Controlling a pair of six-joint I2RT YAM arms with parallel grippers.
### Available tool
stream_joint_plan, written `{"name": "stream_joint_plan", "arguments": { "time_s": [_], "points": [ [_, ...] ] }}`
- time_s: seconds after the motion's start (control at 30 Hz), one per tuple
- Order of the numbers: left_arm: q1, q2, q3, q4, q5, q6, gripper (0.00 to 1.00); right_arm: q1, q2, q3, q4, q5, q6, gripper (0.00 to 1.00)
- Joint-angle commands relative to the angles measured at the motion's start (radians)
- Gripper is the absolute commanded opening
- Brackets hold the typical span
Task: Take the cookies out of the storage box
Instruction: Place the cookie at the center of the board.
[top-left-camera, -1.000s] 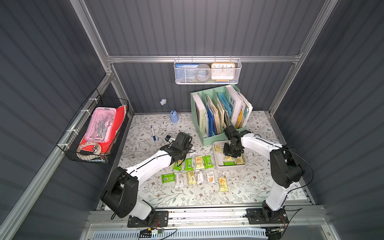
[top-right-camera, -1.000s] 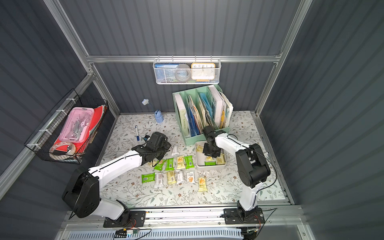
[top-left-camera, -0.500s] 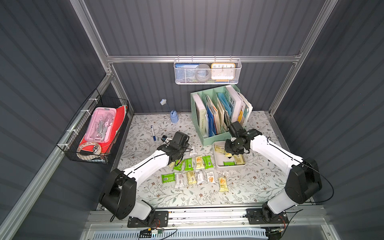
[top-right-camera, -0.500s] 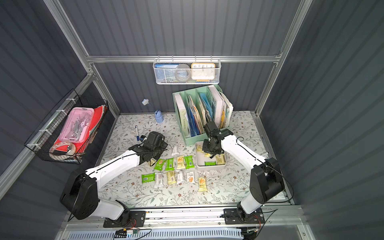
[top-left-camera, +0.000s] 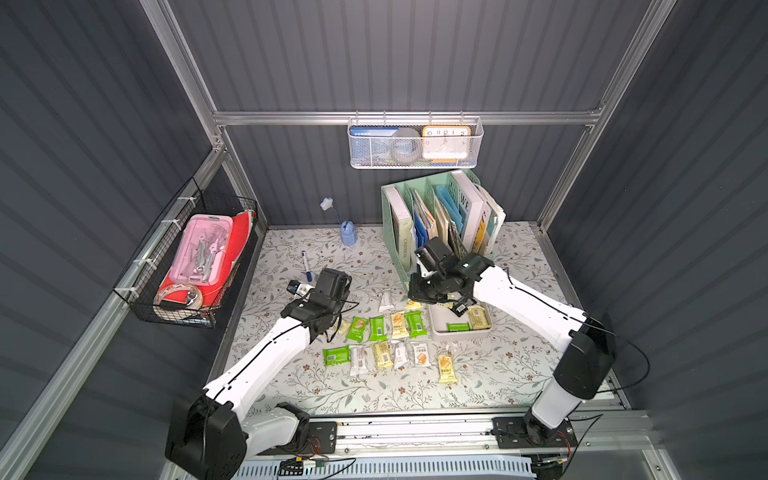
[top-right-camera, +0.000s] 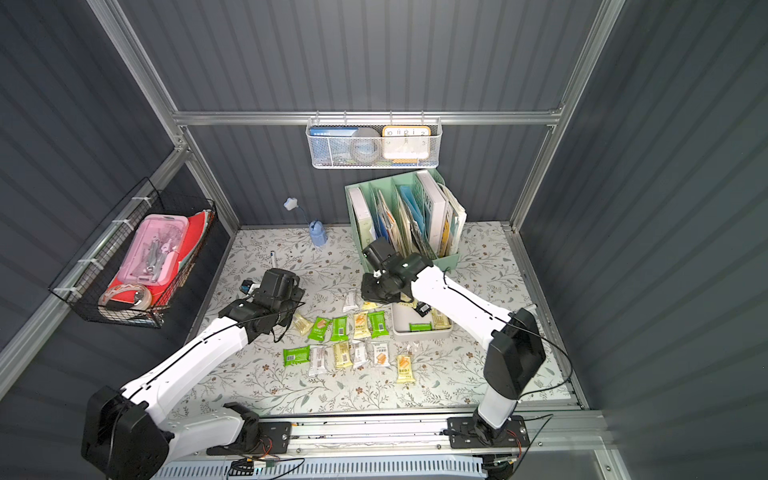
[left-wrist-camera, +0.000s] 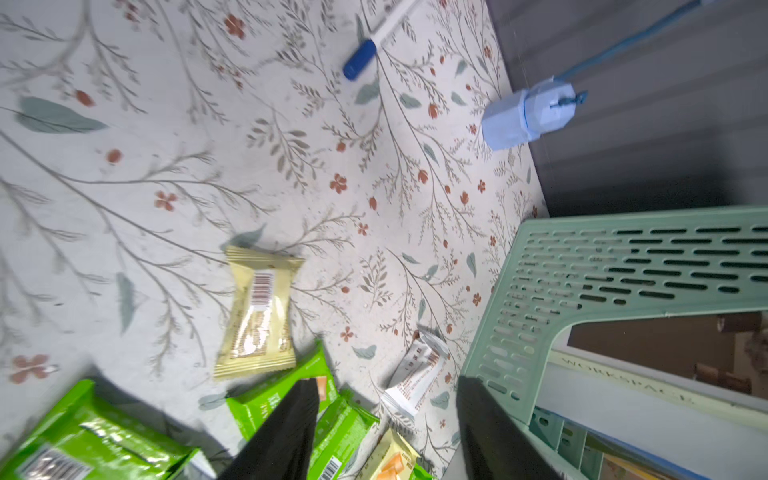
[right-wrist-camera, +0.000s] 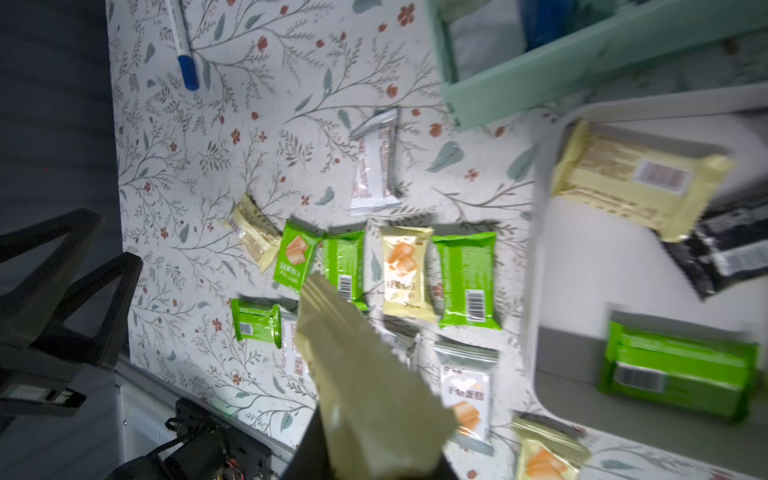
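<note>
Counted the cookies (top-left-camera: 398, 325) just now. Twelve lie on the table (top-left-camera: 332, 390): four green, four pale yellow and four whitish-silver. There's a far row of five, a near row of six, and one whitish stray (top-left-camera: 385, 301) behind the far row. Four more sit in the storage box (top-left-camera: 437, 323): a black packet (right-wrist-camera: 723, 253), a green packet (right-wrist-camera: 677, 374) and two yellow packets (right-wrist-camera: 636, 178). The box sits on the table to the right of the rows, just in front of the mint-green file organiser (top-left-camera: 395, 245).

A second ago the right gripper (right-wrist-camera: 374, 461) was down over the box. Now it's out past the box's left edge, above the table near the stray, with its arm stretched out instead of folded up. It's clamped on a seventeenth one, the held packet (right-wrist-camera: 365, 374), which is pale yellow. The left gripper (left-wrist-camera: 386, 384) has pulled back a little to the left. Its fingers are spread with nothing between them, above the left end of the far row. The rows themselves look the same.

The held packet is pinched at one end, its long axis in line with the fingers and its free end pointing away from the claw. From above only a corner shows, so I can't tell its tilt. Most packets in the rows lie with their long axes toward the back wall. The green one ending the near row (top-left-camera: 336, 356) lies crosswise, and so does the green packet in the box.
</note>
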Motion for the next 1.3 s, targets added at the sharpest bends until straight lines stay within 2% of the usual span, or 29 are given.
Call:
{"name": "stream_joint_plan", "arguments": {
  "time_s": [0.0,0.27,0.57,1.0,1.13,1.27],
  "points": [
    [0.005,-0.069,-0.028,-0.143,-0.084,-0.037,0.58,0.042,0.086,0.044,0.044,-0.033,0.042,0.06],
    [0.005,-0.162,-0.053,-0.256,-0.107,-0.066,0.58,0.063,0.343,0.269,0.08,-0.062,0.042,0.06],
    [0.004,-0.175,-0.055,-0.291,-0.086,-0.065,0.58,0.061,0.622,0.561,0.041,-0.066,0.023,0.07],
    [0.004,-0.161,-0.061,-0.258,-0.091,-0.08,0.58,0.062,0.765,0.647,0.068,-0.076,0.017,0.1],
    [0.004,-0.128,-0.05,-0.238,-0.082,-0.075,0.59,0.061,0.776,0.659,0.051,-0.077,-0.001,0.16],
    [0.005,-0.113,-0.046,-0.228,-0.075,-0.076,0.59,0.06,0.771,0.666,0.026,-0.069,-0.011,0.34]
  ]
}}
